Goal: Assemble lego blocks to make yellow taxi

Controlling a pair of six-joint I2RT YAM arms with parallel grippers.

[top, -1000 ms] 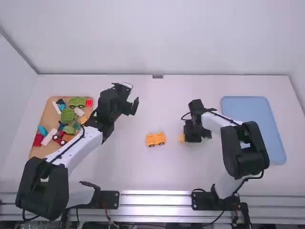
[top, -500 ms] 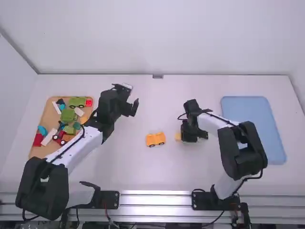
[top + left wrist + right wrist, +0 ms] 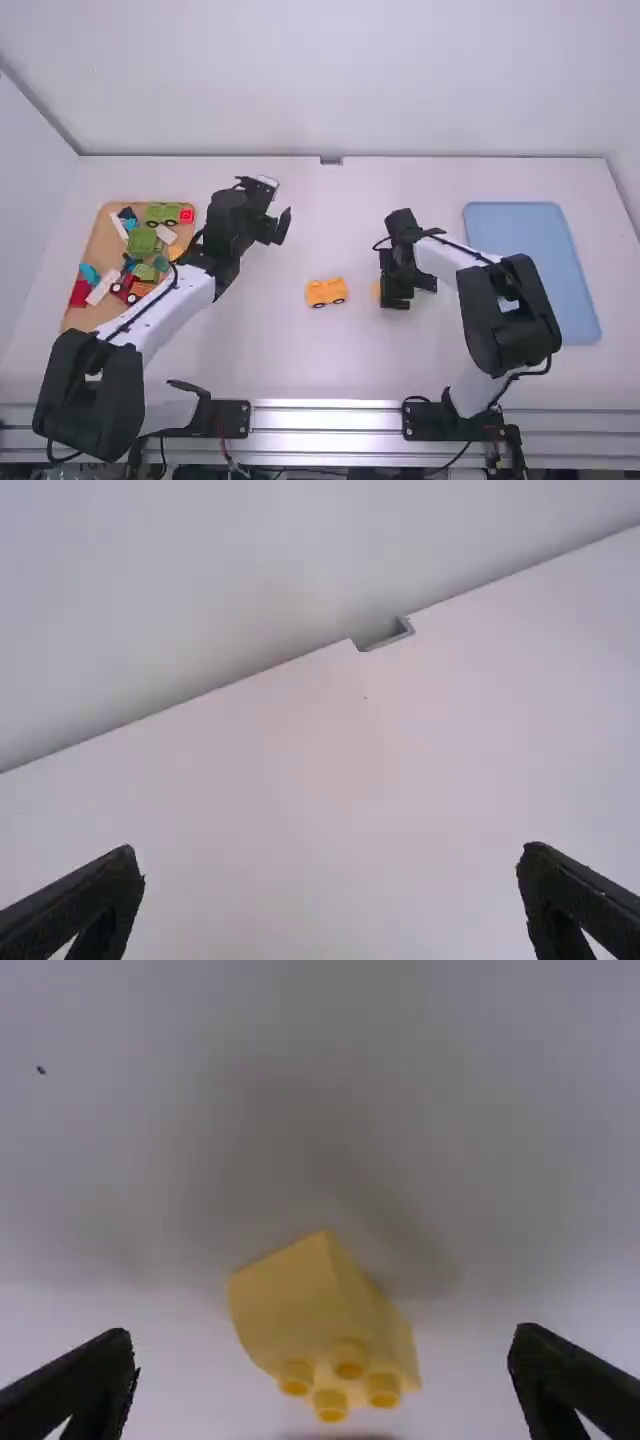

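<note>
On the high view's white table (image 3: 290, 370), wall (image 3: 330, 85) at twelve o'clock, we see a yellow car (image 3: 326, 292) lying lengthwise nine-to-three, a yellow block (image 3: 376, 290) at its three. Left wrist view: our left claw (image 3: 281, 202) gapes empty. Right wrist view: the block shows between our right claw's (image 3: 385, 280) spread tips.

Lil' orange car (image 3: 326, 292) between two trays
Tan one (image 3: 97, 240)'s stuffed with mixed blocks (image 3: 144, 243), plain blue one (image 3: 530, 270)'s way over right, both on a white table (image 3: 260, 340).
</note>
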